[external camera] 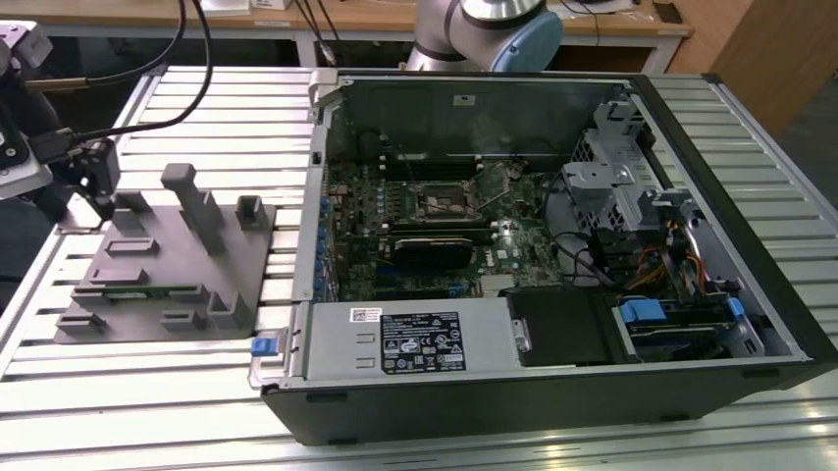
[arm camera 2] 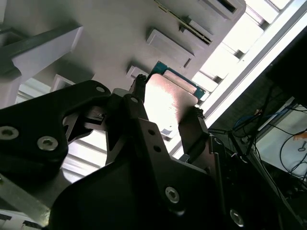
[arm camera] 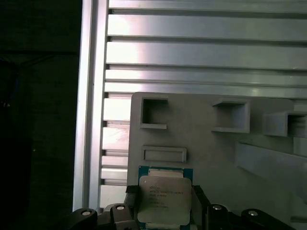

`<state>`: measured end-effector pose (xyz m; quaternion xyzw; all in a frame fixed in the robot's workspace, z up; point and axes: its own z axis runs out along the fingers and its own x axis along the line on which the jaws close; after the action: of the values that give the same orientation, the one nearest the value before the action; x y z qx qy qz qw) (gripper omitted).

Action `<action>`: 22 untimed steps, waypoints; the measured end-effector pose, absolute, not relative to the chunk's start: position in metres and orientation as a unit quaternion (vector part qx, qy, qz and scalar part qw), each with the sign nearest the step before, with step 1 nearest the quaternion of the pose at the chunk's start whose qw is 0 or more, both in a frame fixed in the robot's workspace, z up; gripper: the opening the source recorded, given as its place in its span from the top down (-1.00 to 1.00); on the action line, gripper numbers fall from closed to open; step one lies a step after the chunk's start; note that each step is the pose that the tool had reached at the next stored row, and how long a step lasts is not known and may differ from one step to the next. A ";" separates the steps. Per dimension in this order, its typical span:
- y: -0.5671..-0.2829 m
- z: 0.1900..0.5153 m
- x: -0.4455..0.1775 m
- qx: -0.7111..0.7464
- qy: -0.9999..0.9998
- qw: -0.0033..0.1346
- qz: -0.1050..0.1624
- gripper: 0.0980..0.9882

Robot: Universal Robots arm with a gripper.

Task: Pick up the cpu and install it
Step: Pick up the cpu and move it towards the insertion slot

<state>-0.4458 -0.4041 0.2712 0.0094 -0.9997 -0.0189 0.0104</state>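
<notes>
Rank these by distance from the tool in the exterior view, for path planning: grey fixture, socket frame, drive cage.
From the tool, holding the cpu:
1. Grey fixture, directly below it.
2. Socket frame, mid-case.
3. Drive cage, the exterior view's right.

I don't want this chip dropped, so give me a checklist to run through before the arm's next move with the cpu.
1. The cpu is between the fingers of the pincer, with one finger against each opposite edge: ok.
2. The cpu is level in the grip: cannot tell.
3. The cpu is lifted free of the grey fixture: ok.
4. The computer case is open with the motherboard exposed: ok.
5. The socket is clear to take the chip: cannot tell.
</notes>
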 end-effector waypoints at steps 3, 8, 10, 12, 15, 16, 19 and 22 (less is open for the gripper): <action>-0.404 0.274 -0.446 0.009 -1.000 0.010 -0.019 0.03; -0.404 0.280 -0.446 0.009 -1.000 0.010 -0.019 0.03; -0.404 0.282 -0.446 0.009 -1.000 0.010 -0.019 0.03; -0.404 0.285 -0.446 0.009 -1.000 0.010 -0.019 0.03; -0.404 0.288 -0.446 0.009 -1.000 0.010 -0.019 0.03; -0.404 0.290 -0.446 0.009 -1.000 0.010 -0.019 0.03; -0.404 0.294 -0.446 0.009 -1.000 0.010 -0.019 0.03; -0.404 0.298 -0.446 0.009 -1.000 0.010 -0.019 0.03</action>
<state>-0.4458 -0.4041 0.2978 0.0094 -0.9997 -0.0189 0.0104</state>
